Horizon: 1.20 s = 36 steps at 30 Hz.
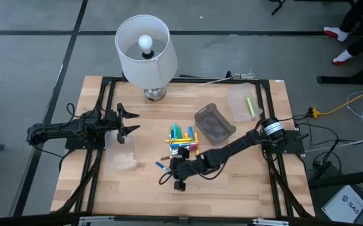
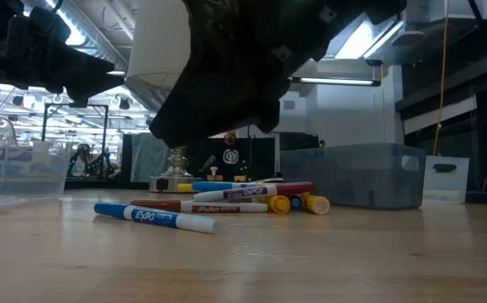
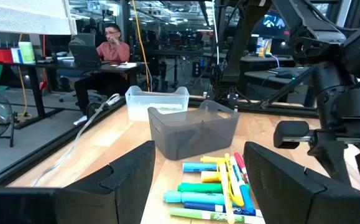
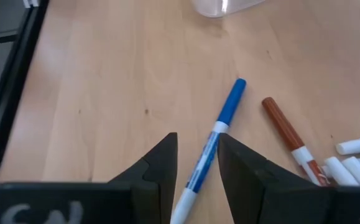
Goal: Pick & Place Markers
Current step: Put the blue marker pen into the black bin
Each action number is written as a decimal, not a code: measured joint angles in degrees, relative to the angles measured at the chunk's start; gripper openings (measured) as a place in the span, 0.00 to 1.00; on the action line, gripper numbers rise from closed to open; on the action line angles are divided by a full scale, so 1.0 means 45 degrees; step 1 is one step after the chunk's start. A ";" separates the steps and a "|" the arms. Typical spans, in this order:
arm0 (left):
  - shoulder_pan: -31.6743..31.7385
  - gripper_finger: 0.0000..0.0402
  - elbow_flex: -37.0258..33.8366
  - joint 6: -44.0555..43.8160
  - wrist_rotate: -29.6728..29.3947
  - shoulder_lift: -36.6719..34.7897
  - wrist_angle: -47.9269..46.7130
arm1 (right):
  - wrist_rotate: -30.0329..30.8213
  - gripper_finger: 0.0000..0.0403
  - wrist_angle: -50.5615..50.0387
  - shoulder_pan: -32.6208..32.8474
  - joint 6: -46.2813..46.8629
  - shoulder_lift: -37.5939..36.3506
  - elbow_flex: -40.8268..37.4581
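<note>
Hovering above the blue marker [image 4: 212,146] with my right gripper [image 4: 197,163], I report fingers parted over its white barrel and not yet closed on it; nothing is held. This marker lies alone on the table [image 1: 231,194], toward the front edge, apart from the main heap of markers [image 1: 182,139] at the table's middle. A brown-capped marker [image 4: 285,129] lies just beside it, angled away.

My left gripper [image 1: 126,121] waits with fingers spread wide above the clear bin [image 1: 121,150] near the left edge, empty.

Risks, as I judge them:
- The barrel is smooth, round plastic on smooth varnished wood. A closing finger that meets it off-centre could roll or flick it aside.
- The marker sits slightly askew beneath my fingers. The grip may land near one end, so the pen could tip on lifting.
- Descending too far would press my fingertips into the tabletop.

Materials noted: the markers are slim cylinders with coloured caps and printed white bodies. The table is pale, fine-grained wood in a black frame. A smoky grey bin [image 1: 214,122] with thin translucent walls stands behind the heap. Another clear bin [image 1: 242,100], near the far right corner, already contains a yellow-green marker [image 1: 250,105]. A lamp [image 1: 145,53] with a white drum shade stands at the far edge.
</note>
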 joint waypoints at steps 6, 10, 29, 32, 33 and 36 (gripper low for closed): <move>-0.0004 0.60 0.0000 -0.0001 0.0000 0.0000 0.0005 | -0.0024 0.28 0.0030 -0.0004 0.0008 0.0010 0.0000; -0.0004 0.60 -0.0001 -0.0003 0.0000 0.0000 0.0002 | -0.0038 0.28 0.0100 -0.0029 0.0042 0.0407 -0.0005; 0.0001 0.60 0.0001 0.0005 0.0004 0.0000 0.0005 | -0.0131 0.28 0.0799 -0.0236 0.0801 0.1253 -0.0019; -0.0002 0.60 0.0000 -0.0005 0.0002 0.0000 0.0005 | -0.0263 0.26 0.0370 -0.0281 0.1318 0.1258 -0.0019; -0.0001 0.60 -0.0004 0.0003 0.0000 0.0000 0.0002 | -0.0270 0.25 0.0293 -0.0293 0.1412 0.1258 -0.0019; -0.0003 0.60 0.0001 -0.0005 0.0000 0.0000 0.0005 | -0.0420 0.22 0.0250 -0.0317 0.1572 0.1258 -0.0019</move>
